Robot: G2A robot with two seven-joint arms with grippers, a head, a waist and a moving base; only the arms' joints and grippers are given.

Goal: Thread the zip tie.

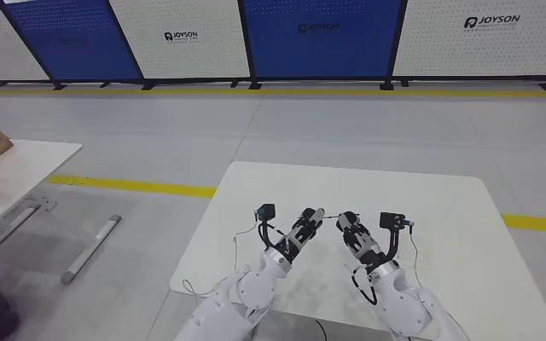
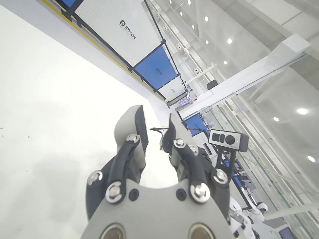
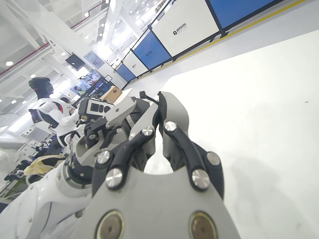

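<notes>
The zip tie is seen pinched between the pressed-together fingers of the right gripper, held above the tabletop near the middle of its front edge. Its head end is presented in the gap of the spread left gripper; contact there cannot be told.
</notes>
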